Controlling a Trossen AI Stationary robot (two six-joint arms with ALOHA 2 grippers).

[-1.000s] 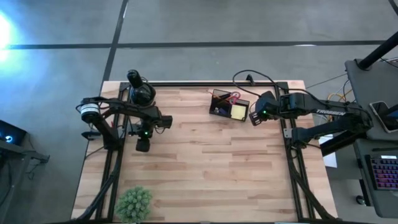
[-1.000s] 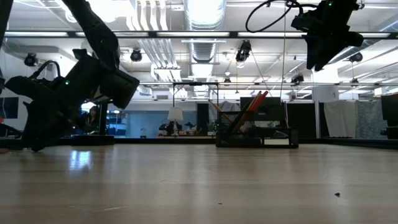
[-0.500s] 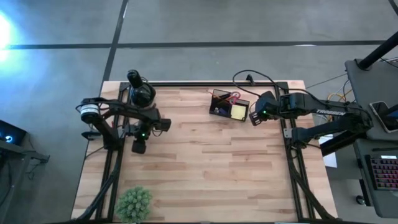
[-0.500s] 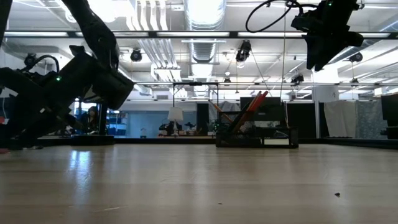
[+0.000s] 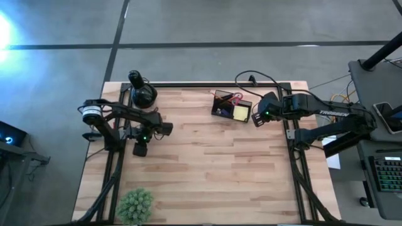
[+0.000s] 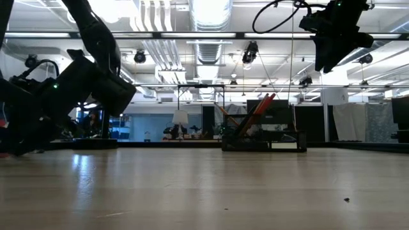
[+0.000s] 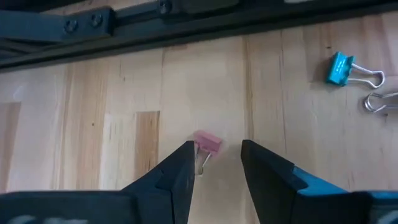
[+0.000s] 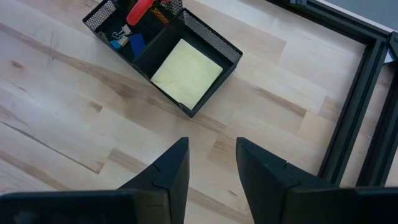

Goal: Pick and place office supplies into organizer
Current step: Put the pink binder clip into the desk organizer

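My left jaws (image 7: 214, 165) stand parted, the pink binder clip (image 7: 206, 143) just ahead, between their tips

Black wire-mesh organizer (image 8: 205, 34), pale wood table (image 8: 74, 124)

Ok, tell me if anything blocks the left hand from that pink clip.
Nothing visible does. The left hand is open, with the pink clip lying on bare table just ahead of its fingertips. The blue clip and a silver clip lie well off to one side.
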